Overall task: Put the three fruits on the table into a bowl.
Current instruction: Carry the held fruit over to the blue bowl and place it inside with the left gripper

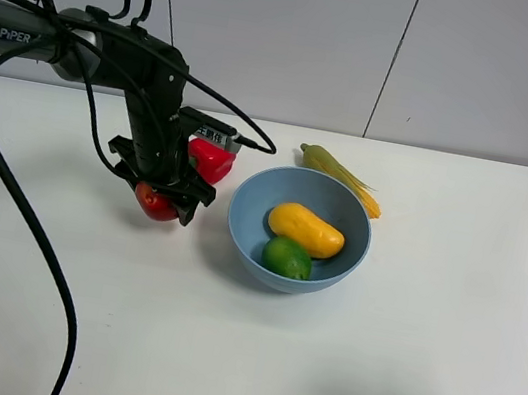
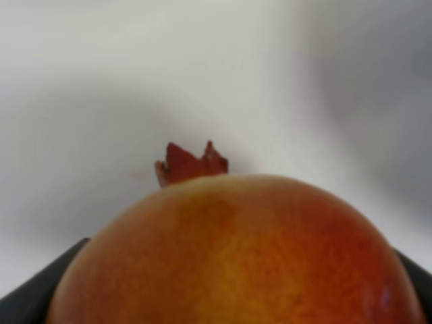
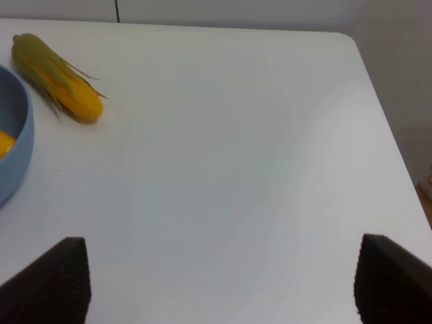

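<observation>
My left gripper is shut on a round glossy red pomegranate, just left of the light-blue bowl and low over the white table. In the left wrist view the pomegranate fills the lower frame, red-orange with a small pointed crown, and dark fingers touch both its sides. The yellow-orange mango and the green lime lie in the bowl. My right gripper is open and empty over bare table; it is out of the high view.
A red bell pepper lies right behind the left gripper. A corn cob with a green husk lies behind the bowl; it also shows in the right wrist view next to the bowl's rim.
</observation>
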Controlling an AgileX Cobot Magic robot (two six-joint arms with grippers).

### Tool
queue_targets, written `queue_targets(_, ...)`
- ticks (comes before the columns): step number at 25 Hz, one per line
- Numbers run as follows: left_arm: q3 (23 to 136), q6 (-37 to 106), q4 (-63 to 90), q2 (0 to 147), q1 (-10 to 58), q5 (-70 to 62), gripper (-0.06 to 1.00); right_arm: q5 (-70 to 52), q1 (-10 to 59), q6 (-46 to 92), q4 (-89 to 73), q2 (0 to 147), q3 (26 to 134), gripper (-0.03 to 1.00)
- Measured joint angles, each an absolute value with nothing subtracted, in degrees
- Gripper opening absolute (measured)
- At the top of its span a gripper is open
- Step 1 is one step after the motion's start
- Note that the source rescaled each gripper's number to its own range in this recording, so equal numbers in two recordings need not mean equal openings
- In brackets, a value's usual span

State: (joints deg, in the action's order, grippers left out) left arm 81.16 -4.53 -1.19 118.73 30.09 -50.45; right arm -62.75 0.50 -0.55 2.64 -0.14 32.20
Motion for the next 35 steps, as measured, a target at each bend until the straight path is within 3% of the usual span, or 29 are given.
queue_targets(18, 81.16, -6.28, 7.19, 104.00, 30.20, -51.48, 0.26, -62.75, 0.50, -0.55, 2.64, -0.14, 32.20, 0.51)
queue_targets(35, 84.48, -6.00, 9.15, 106.54, 42.89, -39.53, 0.26, -62.75, 0.50, -0.55, 2.64, -0.14, 32.20, 0.51)
